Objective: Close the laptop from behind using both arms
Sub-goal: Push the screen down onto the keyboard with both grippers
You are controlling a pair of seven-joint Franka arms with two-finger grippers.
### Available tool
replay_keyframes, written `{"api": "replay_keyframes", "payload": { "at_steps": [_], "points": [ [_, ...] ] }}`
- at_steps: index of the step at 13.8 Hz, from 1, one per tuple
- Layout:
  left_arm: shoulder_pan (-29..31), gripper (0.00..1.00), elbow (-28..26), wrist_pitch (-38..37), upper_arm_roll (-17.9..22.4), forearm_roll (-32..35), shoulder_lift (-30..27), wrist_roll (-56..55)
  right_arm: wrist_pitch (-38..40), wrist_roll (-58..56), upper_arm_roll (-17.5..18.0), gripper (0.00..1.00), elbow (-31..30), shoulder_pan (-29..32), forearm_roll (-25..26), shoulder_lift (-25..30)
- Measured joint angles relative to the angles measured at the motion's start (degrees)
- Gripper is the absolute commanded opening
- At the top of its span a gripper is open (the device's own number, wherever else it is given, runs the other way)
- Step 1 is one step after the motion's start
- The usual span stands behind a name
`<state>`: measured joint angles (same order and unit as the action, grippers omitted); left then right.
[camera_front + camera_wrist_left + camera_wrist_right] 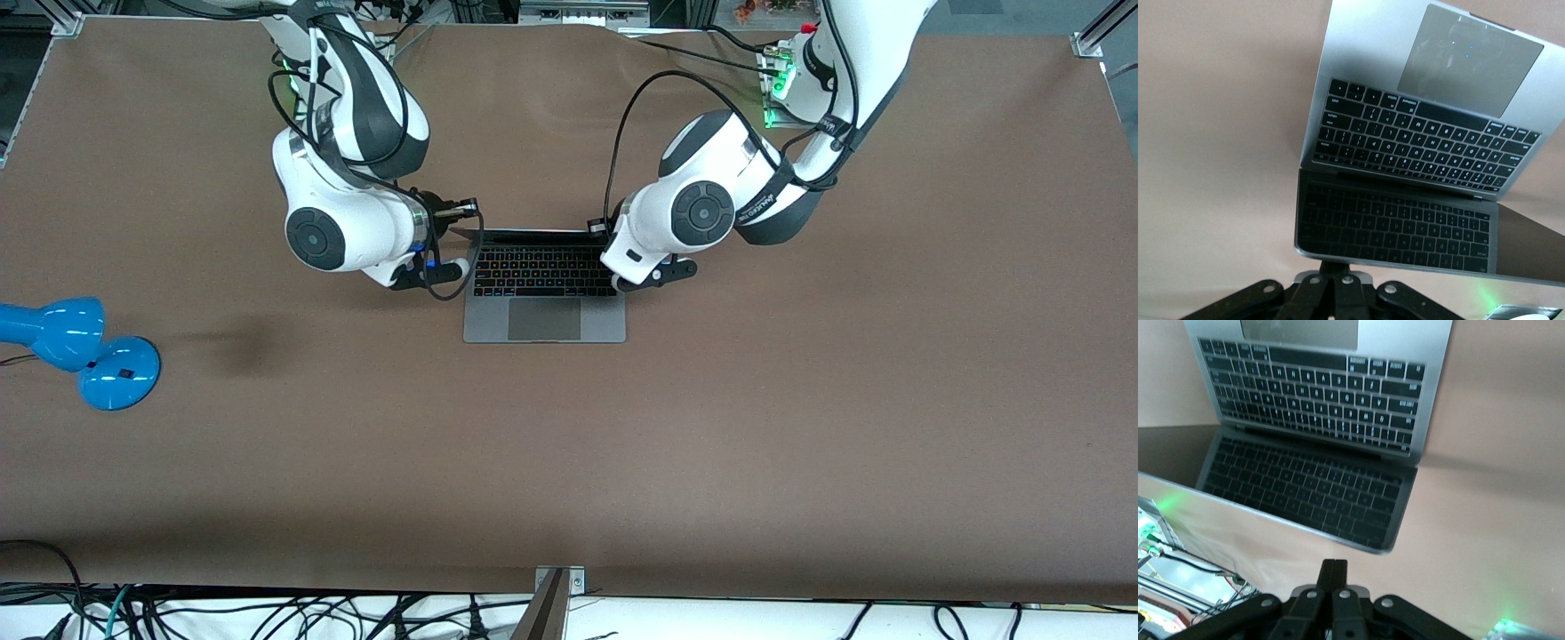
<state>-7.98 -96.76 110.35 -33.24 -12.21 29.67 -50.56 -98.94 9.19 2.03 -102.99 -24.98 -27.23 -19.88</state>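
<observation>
Both hands pinched shut and empty: the left hand (1333,270) is at the open laptop (544,298) lid's top edge, the right hand just behind it, mid-surface (800,427).

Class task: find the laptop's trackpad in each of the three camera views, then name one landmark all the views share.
Front view: trackpad, centre, below the keyboard.
Left wrist view: trackpad, upper right.
Right wrist view: trackpad, cut by the top edge.
Shared landmark: the black keyboard.

Both arms (356,213) flank the laptop (544,293) — blue lamp (80,351) well apart.
</observation>
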Motion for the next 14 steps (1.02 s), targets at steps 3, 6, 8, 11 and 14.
{"api": "replay_keyframes", "payload": {
  "at_steps": [3, 6, 8, 11, 14],
  "points": [
    [0.0, 0.00, 0.9, 0.5, 0.3, 1.3, 1.4, 0.0, -2.1, -1.0, -0.4, 0.01, 0.1, 0.0, 0.0, -1.1],
    [-0.1, 0.00, 1.6, 0.6, 0.8, 1.7, 2.8, 0.0, -3.9, -1.9, -0.6, 0.01, 0.3, 0.0, 0.0, -2.0],
    [-0.1, 0.00, 2.3, 1.1, 1.3, 2.1, 3.8, 0.0, -4.9, -2.5, -0.7, 0.01, 0.9, 0.0, 0.0, -2.9],
    [-0.1, 0.00, 3.8, 1.3, 1.7, 3.6, 5.7, 0.0, -6.7, -2.9, -1.0, 0.02, 2.3, 0.0, 0.0, -4.9],
    [-0.1, 0.00, 6.4, 1.7, 1.9, 5.0, 8.5, -0.7, -7.9, -3.1, -1.3, 0.02, 4.4, 0.0, 0.1, -6.9]
  ]
}}
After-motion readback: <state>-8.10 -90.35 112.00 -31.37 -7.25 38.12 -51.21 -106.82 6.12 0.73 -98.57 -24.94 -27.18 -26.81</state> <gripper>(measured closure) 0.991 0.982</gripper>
